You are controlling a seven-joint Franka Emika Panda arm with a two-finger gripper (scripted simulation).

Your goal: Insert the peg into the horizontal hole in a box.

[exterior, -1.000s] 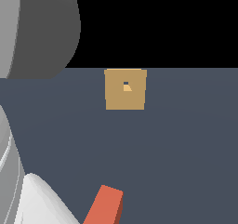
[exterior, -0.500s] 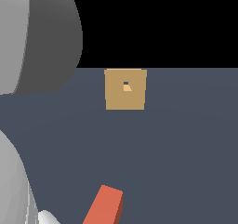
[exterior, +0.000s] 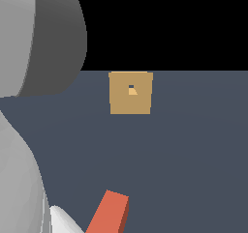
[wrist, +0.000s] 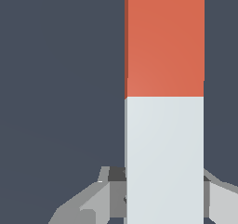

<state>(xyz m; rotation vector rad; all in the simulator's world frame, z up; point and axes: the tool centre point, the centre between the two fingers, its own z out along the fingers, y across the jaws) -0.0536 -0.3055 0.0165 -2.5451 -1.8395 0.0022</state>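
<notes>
arm's white bulk pushed further into the exterior view from the left since a second ago; peg (exterior: 110, 213) and box (exterior: 130, 93) unmoved. gripper (wrist: 160, 197) closed on peg's pale half. hole (exterior: 131, 89) mid-face, well apart from peg.

From the exterior view I see open counter (exterior: 193, 154) between the peg (exterior: 110, 215) and the box (exterior: 130, 93), with nothing standing in that stretch. The arm's grey bulk (exterior: 29, 58) fills the exterior view's left. Around the hole (exterior: 131, 89) the box's face is flat and unblocked.
</notes>
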